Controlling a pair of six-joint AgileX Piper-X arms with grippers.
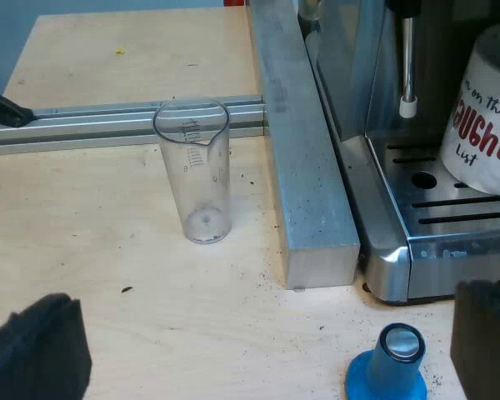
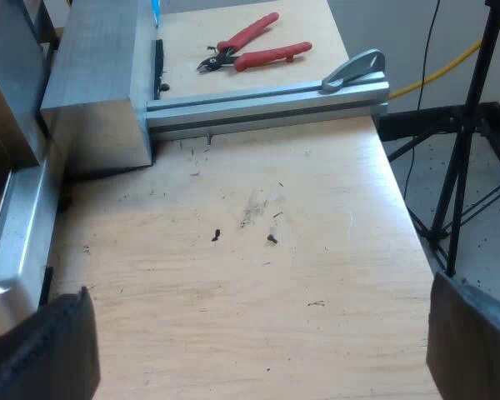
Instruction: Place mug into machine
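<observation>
The left gripper point(image 1: 262, 350) holds its black fingers point(image 1: 33, 354) spread wide with nothing between them, low over the wooden tabletop point(image 1: 108, 250). The right gripper point(image 2: 258, 346) does the same, its fingers point(image 2: 475, 342) well apart over bare, coffee-flecked wood. Just beside the left fingers stands a blue tamper point(image 1: 396, 367) with a shiny round cap, and a little farther off a clear measuring glass point(image 1: 196, 175), upright, tall and thin-walled. Beyond these a long grey metal block point(image 1: 304, 167) lies along the side of the espresso machine point(image 1: 350, 83), whose brushed steel casing ends in a slotted drip tray point(image 1: 450, 212). The mug point(image 1: 483, 125) stands on that tray, near the steam wand point(image 1: 407, 58), so the placement looks done. It is white, glazed, with red lettering. I judge it stiff, fairly heavy, slippery and breakable. Its handle is hidden, so the rim or a pinch across the wall seems the safest hold. Off past the right fingers, red-handled pliers point(image 2: 250, 46) lie behind an aluminium rail point(image 2: 267, 96).
</observation>
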